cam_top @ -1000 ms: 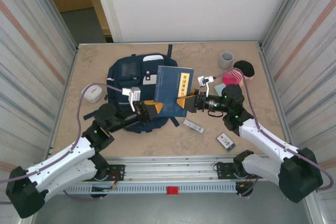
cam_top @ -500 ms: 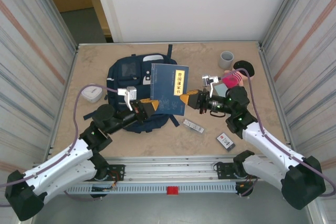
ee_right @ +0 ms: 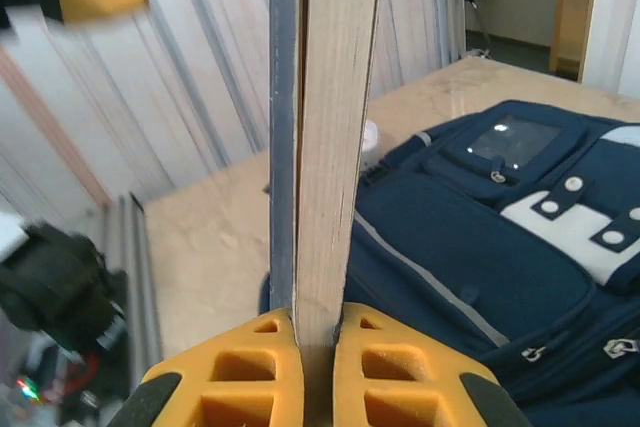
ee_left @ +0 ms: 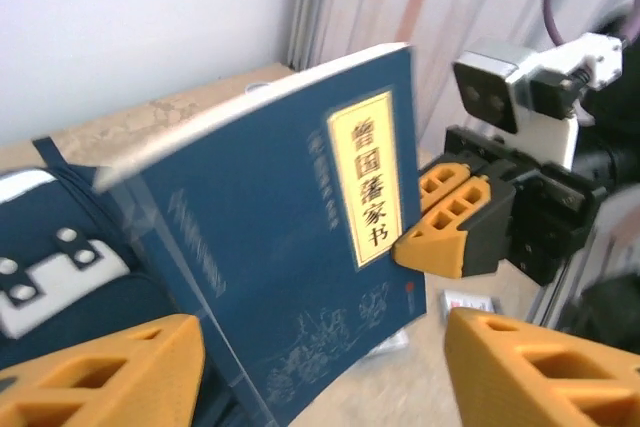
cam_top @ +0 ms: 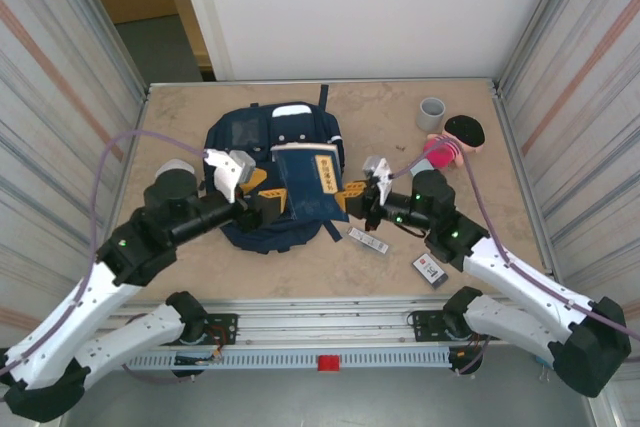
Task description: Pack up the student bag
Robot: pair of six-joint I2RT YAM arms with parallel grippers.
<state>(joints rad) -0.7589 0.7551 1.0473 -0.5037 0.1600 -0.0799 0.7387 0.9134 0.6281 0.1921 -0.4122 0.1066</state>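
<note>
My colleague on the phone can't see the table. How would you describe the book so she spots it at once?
Find the big navy student bag at the centre of the table. Over its right side, the right tool pinches the book by one edge. It alone is a flat dark-blue cover bearing a yellow label of Chinese characters.

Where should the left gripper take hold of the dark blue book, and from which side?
The free edge opposite the right gripper, probably, approached from the robot's left. The book is thin and held tilted over the backpack, so the open left gripper can close across its covers.
</note>
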